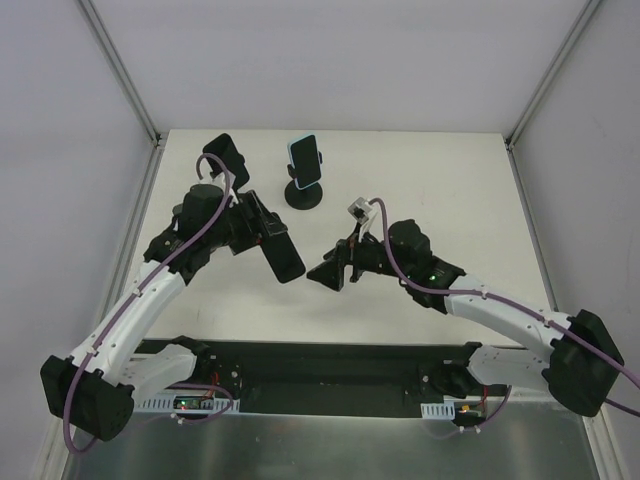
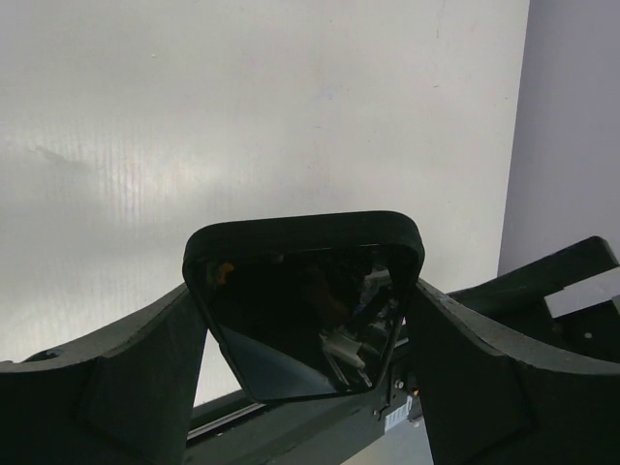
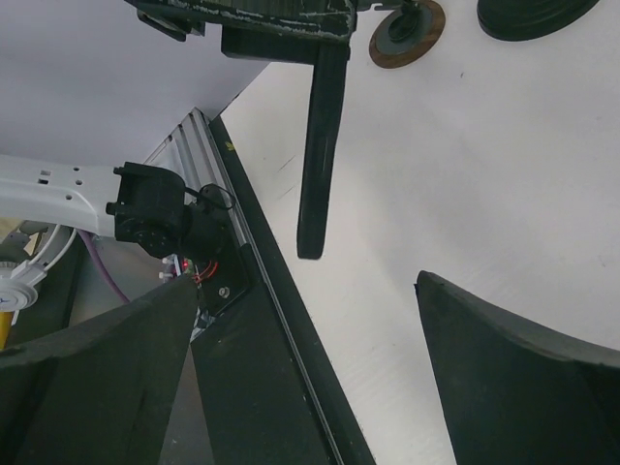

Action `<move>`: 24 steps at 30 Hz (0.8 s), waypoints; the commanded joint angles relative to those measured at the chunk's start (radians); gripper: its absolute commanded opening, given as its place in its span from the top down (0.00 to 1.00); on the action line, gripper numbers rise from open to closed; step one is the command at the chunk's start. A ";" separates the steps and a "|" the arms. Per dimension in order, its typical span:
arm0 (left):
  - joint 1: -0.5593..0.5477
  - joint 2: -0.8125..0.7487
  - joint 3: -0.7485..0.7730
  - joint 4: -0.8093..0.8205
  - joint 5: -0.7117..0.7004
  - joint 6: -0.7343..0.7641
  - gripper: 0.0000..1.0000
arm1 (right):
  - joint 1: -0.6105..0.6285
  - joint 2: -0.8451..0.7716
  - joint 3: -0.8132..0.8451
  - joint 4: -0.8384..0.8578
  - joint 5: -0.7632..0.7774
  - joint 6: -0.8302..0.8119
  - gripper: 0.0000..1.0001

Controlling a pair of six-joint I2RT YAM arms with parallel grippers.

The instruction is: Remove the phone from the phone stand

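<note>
Phone (image 1: 284, 253) clamped in left tool (image 2: 305, 312), off stand (image 1: 305, 194)

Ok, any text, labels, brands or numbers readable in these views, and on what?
Nothing is legible.
White label below the phone: print too small to read.
White strips, top view: markings too small to read.
Phone screen: dark, no text.
</note>
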 commanded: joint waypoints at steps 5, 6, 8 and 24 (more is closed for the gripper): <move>-0.087 0.018 0.009 0.151 -0.026 -0.111 1.00 | 0.060 0.108 -0.004 0.240 0.061 0.079 0.12; -0.092 0.020 0.009 0.153 -0.029 -0.114 1.00 | 0.062 0.117 -0.006 0.257 0.060 0.083 0.14; -0.096 0.021 0.004 0.156 -0.042 -0.117 1.00 | 0.065 0.136 -0.004 0.269 0.054 0.090 0.21; -0.098 0.017 0.009 0.171 -0.028 -0.111 0.98 | 0.076 0.165 -0.015 0.282 0.067 0.100 0.95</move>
